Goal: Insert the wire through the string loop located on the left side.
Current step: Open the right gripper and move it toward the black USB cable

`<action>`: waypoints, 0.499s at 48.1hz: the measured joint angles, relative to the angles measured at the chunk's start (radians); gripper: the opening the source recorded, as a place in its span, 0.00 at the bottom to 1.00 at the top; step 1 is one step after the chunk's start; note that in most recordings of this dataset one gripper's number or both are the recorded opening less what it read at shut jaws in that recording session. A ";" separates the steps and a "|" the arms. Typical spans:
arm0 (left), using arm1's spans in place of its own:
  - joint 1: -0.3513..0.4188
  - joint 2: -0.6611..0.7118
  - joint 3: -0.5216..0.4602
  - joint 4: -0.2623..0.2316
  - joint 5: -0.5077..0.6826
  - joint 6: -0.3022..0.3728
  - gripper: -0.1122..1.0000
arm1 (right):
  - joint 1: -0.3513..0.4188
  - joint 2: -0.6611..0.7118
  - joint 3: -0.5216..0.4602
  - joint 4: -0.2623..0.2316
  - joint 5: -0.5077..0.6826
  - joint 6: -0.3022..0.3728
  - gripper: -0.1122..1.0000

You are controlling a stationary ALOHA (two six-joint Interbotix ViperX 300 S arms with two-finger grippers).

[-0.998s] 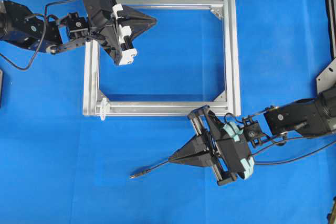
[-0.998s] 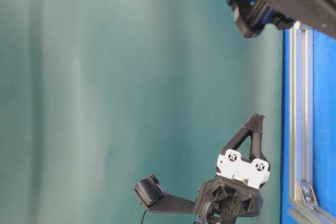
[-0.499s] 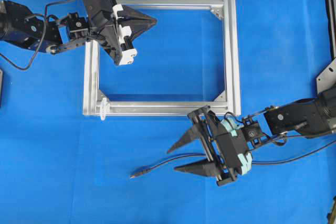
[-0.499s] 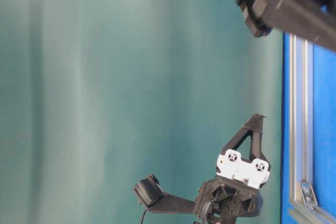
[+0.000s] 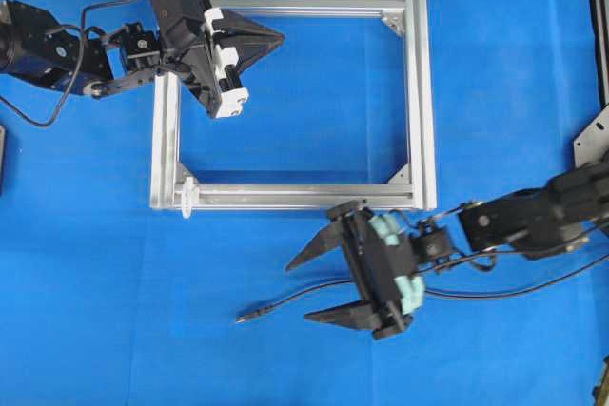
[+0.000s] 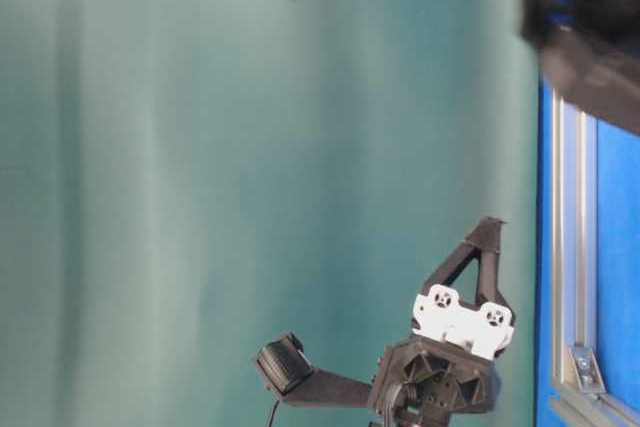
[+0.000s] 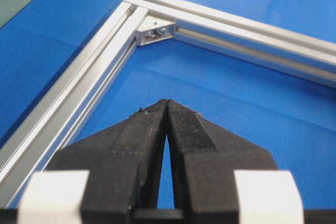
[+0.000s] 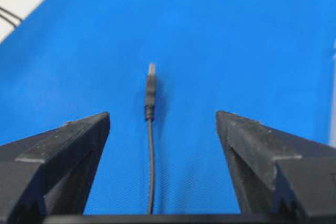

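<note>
The wire [image 5: 285,299] lies on the blue cloth below the silver frame [image 5: 419,92], its plug [image 5: 249,314] pointing left. My right gripper [image 5: 300,292] stands wide open around the wire, touching nothing. In the right wrist view the wire [image 8: 150,140] runs between the spread fingers of that gripper [image 8: 163,116], and the plug [image 8: 150,90] lies just beyond the tips. The string loop [image 5: 186,199] is a small white piece at the frame's lower left corner. My left gripper [image 5: 281,40] is shut and empty over the frame's upper left part, tips [image 7: 167,102] pressed together.
A corner bracket [image 7: 156,30] sits in the frame's far corner ahead of the left gripper. The right arm's black cables [image 5: 533,282] trail to the right. A metal bracket [image 5: 595,140] stands at the right edge. The table-level view shows the left gripper [image 6: 487,229] beside the frame rail [image 6: 565,247].
My right gripper has opened over the wire and shifted left along it. The wire's plug stays where it was. The left arm has not moved.
</note>
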 measured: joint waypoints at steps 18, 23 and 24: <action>0.000 0.000 0.002 -0.002 0.015 -0.002 0.10 | 0.011 0.143 -0.097 0.011 -0.002 0.026 0.84; 0.000 0.000 0.002 0.000 0.021 -0.002 0.10 | 0.011 0.147 -0.098 0.023 0.002 0.028 0.82; 0.000 0.000 0.002 -0.002 0.021 -0.002 0.10 | 0.011 0.149 -0.098 0.025 0.003 0.028 0.82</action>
